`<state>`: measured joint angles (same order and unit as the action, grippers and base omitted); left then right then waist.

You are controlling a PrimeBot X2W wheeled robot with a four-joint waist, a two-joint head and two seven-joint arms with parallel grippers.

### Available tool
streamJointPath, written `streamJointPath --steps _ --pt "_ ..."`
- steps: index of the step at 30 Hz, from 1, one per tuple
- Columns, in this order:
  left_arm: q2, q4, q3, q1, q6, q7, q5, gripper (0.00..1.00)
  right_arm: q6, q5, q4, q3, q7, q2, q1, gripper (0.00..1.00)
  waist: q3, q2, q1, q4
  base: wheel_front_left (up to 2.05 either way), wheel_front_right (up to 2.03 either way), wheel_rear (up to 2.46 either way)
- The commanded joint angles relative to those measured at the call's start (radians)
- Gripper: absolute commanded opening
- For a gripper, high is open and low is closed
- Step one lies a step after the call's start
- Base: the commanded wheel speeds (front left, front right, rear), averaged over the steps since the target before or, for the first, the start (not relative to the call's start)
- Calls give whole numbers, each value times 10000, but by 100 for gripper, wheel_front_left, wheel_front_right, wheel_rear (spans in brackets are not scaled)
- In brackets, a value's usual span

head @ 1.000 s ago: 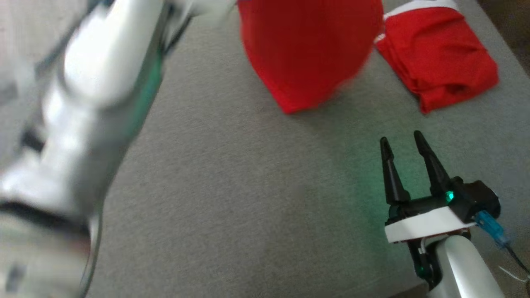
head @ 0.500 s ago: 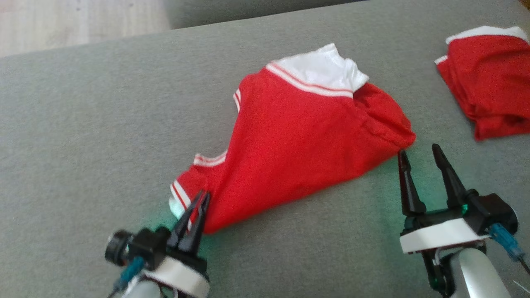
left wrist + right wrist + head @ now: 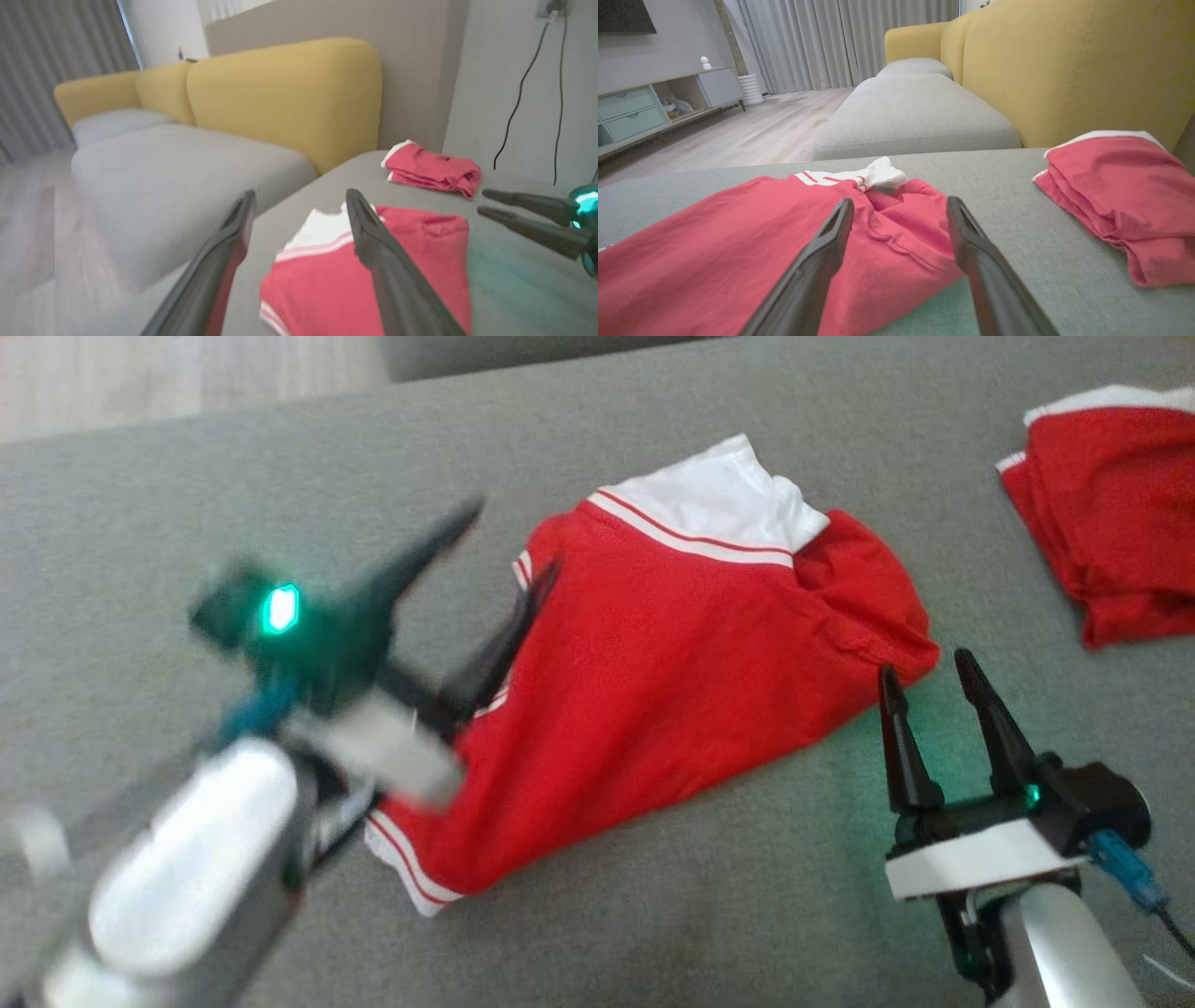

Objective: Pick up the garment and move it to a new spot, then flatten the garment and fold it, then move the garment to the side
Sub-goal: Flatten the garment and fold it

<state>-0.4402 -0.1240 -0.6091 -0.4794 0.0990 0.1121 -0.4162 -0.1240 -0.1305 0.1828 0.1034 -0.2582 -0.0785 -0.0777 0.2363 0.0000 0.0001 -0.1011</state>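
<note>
Though set down, red jersey (image 3: 672, 691): rumpled; flattening, folding and side move remain.
Left gripper (image 3: 513, 539): jaws apart, empty.
Right gripper (image 3: 926, 665): jaws apart, empty.

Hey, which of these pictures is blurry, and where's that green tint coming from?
Head view: left pincer smeared by motion blur, right pincer and garment fairly sharp; the right one's green light tints the cushion. Left wrist view: soft throughout. Right wrist view: crisp.

No words or numbers can be read. The red and white cloth garment (image 3: 672, 691) seems plain.
</note>
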Motion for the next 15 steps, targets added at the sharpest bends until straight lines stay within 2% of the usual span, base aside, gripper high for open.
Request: streamJointPath --steps 1,7,15 --pt "-268 -349 287 -971 107 418 -224 100 -67 5 -380 276 -36 -100 -344 100 297 0 -1 -283 0 0 0" --pt "82 1201 -881 -4507 306 2451 -1468 100 -67 -53 -465 493 -36 43 -888 100 1284 0 -1 -1123 0 0 0" --pt "-162 4019 -2686 -7710 314 3885 -3559 100 -67 -151 -692 751 -36 213 -1505 100 2440 0 -1 -2499 0 0 0"
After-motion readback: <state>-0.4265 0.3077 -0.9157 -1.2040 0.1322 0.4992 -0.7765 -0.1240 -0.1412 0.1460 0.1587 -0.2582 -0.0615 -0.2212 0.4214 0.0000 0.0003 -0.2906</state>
